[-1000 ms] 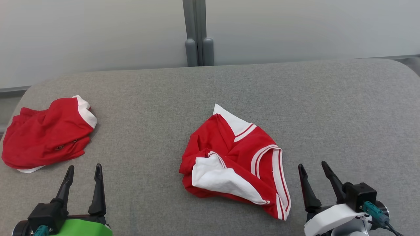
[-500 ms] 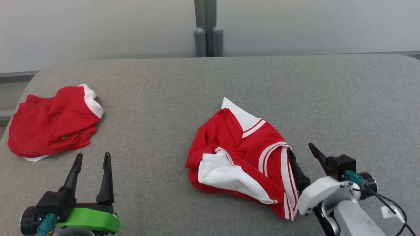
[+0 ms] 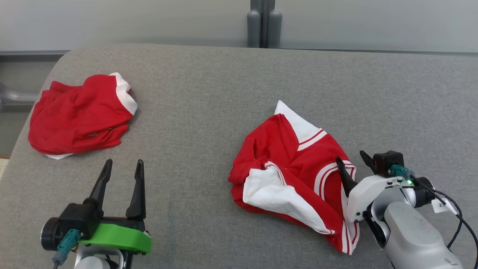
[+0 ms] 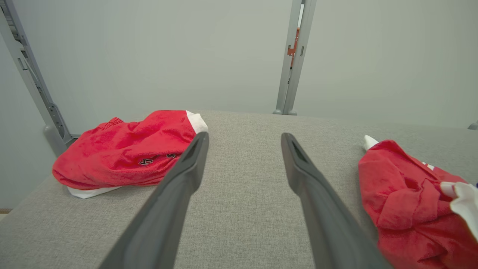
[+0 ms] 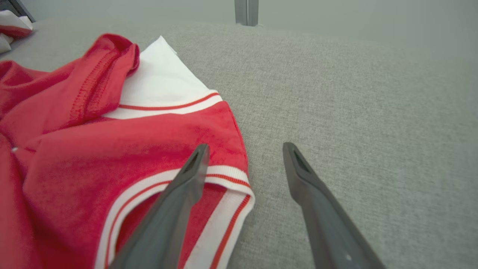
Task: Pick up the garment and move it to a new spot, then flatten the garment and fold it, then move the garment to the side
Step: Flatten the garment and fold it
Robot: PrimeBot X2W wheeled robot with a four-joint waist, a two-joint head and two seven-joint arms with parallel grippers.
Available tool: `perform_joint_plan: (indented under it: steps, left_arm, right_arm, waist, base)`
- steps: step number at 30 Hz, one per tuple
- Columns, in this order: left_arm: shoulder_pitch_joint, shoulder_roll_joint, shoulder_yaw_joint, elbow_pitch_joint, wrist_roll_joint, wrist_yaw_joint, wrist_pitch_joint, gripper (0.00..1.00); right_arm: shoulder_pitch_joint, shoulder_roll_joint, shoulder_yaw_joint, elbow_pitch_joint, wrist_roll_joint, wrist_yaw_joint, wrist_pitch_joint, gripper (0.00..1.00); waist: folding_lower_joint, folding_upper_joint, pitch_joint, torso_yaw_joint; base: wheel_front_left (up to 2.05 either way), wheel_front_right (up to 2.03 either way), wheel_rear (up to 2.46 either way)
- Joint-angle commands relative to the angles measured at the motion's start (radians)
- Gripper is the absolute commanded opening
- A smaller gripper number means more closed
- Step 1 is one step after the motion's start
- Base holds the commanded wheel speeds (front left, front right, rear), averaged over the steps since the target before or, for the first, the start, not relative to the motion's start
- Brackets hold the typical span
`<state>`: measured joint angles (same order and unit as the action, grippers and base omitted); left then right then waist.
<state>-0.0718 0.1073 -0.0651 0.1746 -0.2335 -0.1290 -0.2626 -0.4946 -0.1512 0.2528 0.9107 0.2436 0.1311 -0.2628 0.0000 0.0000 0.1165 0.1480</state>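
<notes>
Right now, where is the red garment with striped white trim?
In the head view the striped garment lies right of centre on the grey surface, with the right gripper at its right edge; another red garment lies far left.

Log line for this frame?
step: reach | left gripper: open, over bare table | right gripper: open, straddling garment hem | held: nothing | second garment: far left

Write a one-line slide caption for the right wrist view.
Open right gripper poised at the striped white hem of a crumpled red-and-white garment on a grey fabric surface.
</notes>
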Motion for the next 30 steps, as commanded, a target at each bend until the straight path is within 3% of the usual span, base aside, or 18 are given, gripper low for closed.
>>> perform_joint_plan:
  steps: [1, 3, 4, 5, 6, 9, 23, 24, 25, 26, 30]
  left_arm:
    - [-0.012, -0.003, 0.000, 0.004, 0.000, -0.003, -0.003, 1.00]
    - [-0.015, -0.004, 0.000, 0.005, -0.001, -0.003, -0.003, 1.00]
    - [-0.015, -0.004, 0.002, 0.004, -0.001, -0.003, -0.003, 1.00]
    - [-0.013, -0.004, 0.004, 0.003, -0.001, -0.003, -0.003, 1.00]
    - [-0.012, -0.005, 0.006, 0.003, -0.001, -0.003, -0.003, 1.00]
    - [-0.014, -0.007, 0.007, 0.007, 0.003, -0.003, -0.003, 1.00]
    - [-0.035, -0.011, -0.017, 0.014, 0.008, -0.003, -0.003, 1.00]
    - [-0.034, -0.012, -0.018, 0.015, 0.007, -0.003, -0.003, 1.00]
    - [-0.033, -0.012, -0.018, 0.015, 0.007, -0.003, -0.003, 1.00]
    - [-0.031, -0.012, -0.017, 0.016, 0.006, -0.003, -0.003, 1.00]
    - [-0.020, -0.013, -0.008, 0.021, 0.005, -0.003, -0.003, 1.00]
  right_arm:
    - [-0.013, 0.001, 0.007, 0.026, 0.013, -0.001, -0.002, 1.00]
    - [-0.023, 0.007, 0.024, 0.059, 0.033, -0.001, -0.002, 1.00]
    - [-0.026, 0.012, 0.033, 0.075, 0.045, -0.001, -0.002, 0.49]
    - [-0.028, 0.012, 0.041, 0.085, 0.052, -0.001, -0.001, 0.11]
    - [-0.029, 0.015, 0.052, 0.101, 0.066, -0.001, 0.004, 0.00]
    - [-0.044, 0.007, 0.074, 0.121, 0.101, -0.002, 0.008, 0.00]
    - [-0.225, -0.197, 0.024, 0.117, 0.143, -0.001, -0.003, 0.00]
    - [-0.233, -0.203, 0.019, 0.116, 0.137, -0.001, -0.003, 0.20]
    - [-0.235, -0.206, 0.015, 0.115, 0.134, -0.001, -0.003, 0.76]
    - [-0.231, -0.207, 0.013, 0.115, 0.131, -0.001, -0.003, 1.00]
    - [-0.215, -0.212, -0.013, 0.084, 0.118, -0.001, -0.003, 1.00]
  waist:
    - [0.0000, 0.0000, 0.016, 0.019]
    - [0.0000, 0.0000, 0.019, 0.023]
    - [0.0000, 0.0000, 0.020, 0.023]
    - [0.0000, 0.0000, 0.021, 0.023]
    - [0.0000, 0.0000, 0.022, 0.022]
    - [0.0000, 0.0000, 0.023, 0.017]
    - [0.0000, 0.0000, 0.024, 0.018]
    - [0.0000, 0.0000, 0.023, 0.021]
    - [0.0000, 0.0000, 0.023, 0.022]
    - [0.0000, 0.0000, 0.022, 0.023]
    - [0.0000, 0.0000, 0.012, 0.014]
  base:
    - [0.00, 0.00, 0.00]
    - [0.00, 0.00, 0.00]
    - [0.00, 0.00, 0.00]
    - [0.00, 0.00, 0.00]
    - [0.00, 0.00, 0.00]
    - [0.00, 0.00, 0.00]
    - [0.00, 0.00, 0.00]
    - [0.00, 0.00, 0.00]
    - [0.00, 0.00, 0.00]
    - [0.00, 0.00, 0.00]
    - [0.00, 0.00, 0.00]
